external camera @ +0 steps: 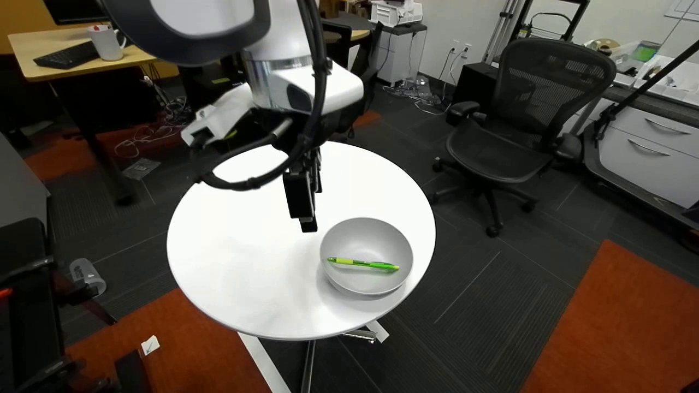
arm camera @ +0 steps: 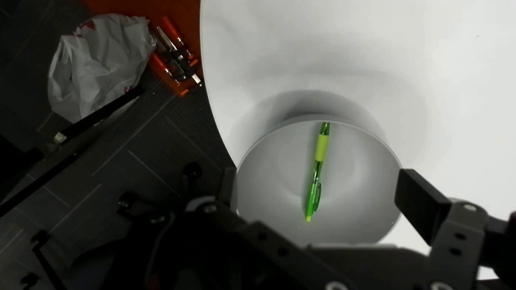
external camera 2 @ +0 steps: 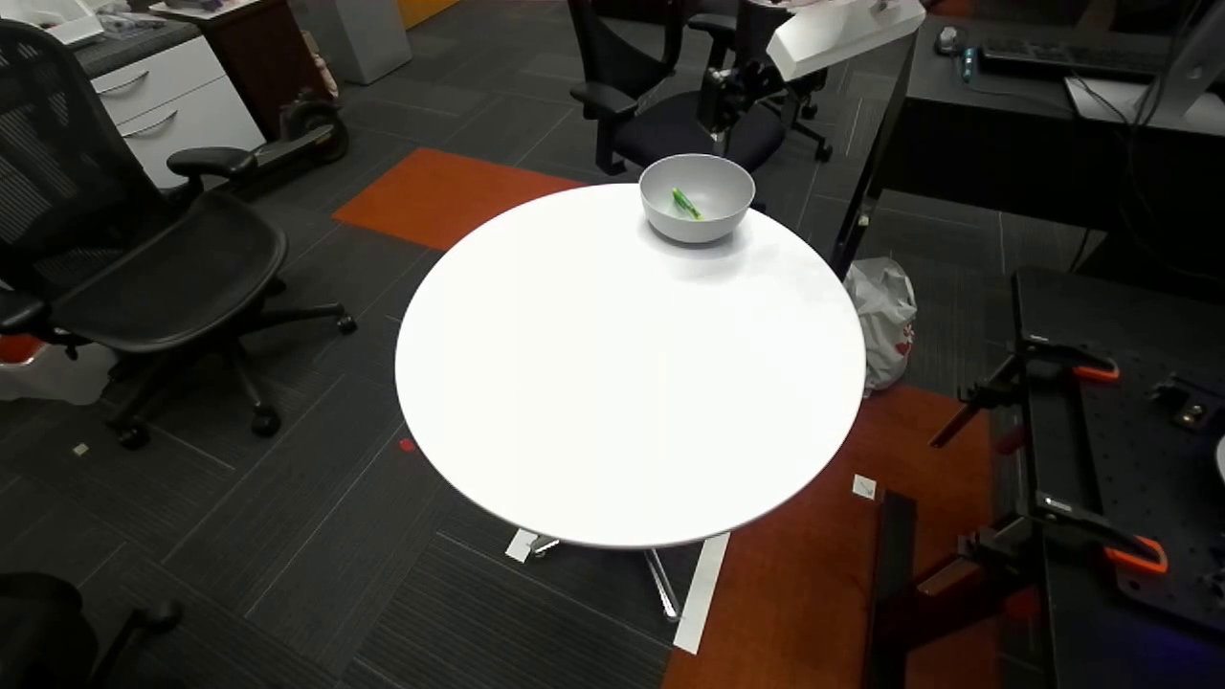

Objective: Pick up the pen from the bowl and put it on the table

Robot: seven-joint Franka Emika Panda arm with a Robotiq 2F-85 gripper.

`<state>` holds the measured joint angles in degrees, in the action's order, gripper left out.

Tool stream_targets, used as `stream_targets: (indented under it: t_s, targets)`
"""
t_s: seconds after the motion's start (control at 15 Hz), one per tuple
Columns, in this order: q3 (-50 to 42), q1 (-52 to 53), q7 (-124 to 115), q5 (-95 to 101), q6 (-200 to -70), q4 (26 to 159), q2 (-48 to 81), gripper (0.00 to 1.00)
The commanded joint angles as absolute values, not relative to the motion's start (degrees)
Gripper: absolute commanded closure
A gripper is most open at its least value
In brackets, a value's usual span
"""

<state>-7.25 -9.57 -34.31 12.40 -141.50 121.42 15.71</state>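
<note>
The green pen (external camera: 363, 264) lies inside the grey bowl (external camera: 367, 232), leaning across its bottom and side. The bowl stands near the edge of the round white table (external camera: 235, 262). The pen (external camera 2: 686, 204), bowl (external camera 2: 713, 228) and table (external camera 2: 622, 373) also show in an exterior view. My gripper (external camera: 309, 213) hangs above the table beside the bowl, pointing down. In the wrist view the gripper (arm camera: 316, 185) is open and empty, its fingers wide apart on either side of the bowl (arm camera: 354, 173). The pen (arm camera: 321, 149) shows between them, apart from both fingers.
A black mesh chair (external camera: 524, 109) stands beside the table. A plastic bag (arm camera: 100, 64) lies on the floor by the table's edge. A black bench with orange-tipped clamps (external camera 2: 1101, 536) is near the table. A wooden desk holds a white mug (external camera: 106, 43).
</note>
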Motion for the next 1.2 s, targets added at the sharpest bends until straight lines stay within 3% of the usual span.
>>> stream_targets:
  t_s: [0.0,1.13]
  targets:
    - [-9.78,-7.93,-34.19,7.85,-141.62,115.34,22.85,0.00]
    - [-13.24,-7.94,-33.38,-2.46,-139.72,99.37,39.82,0.00]
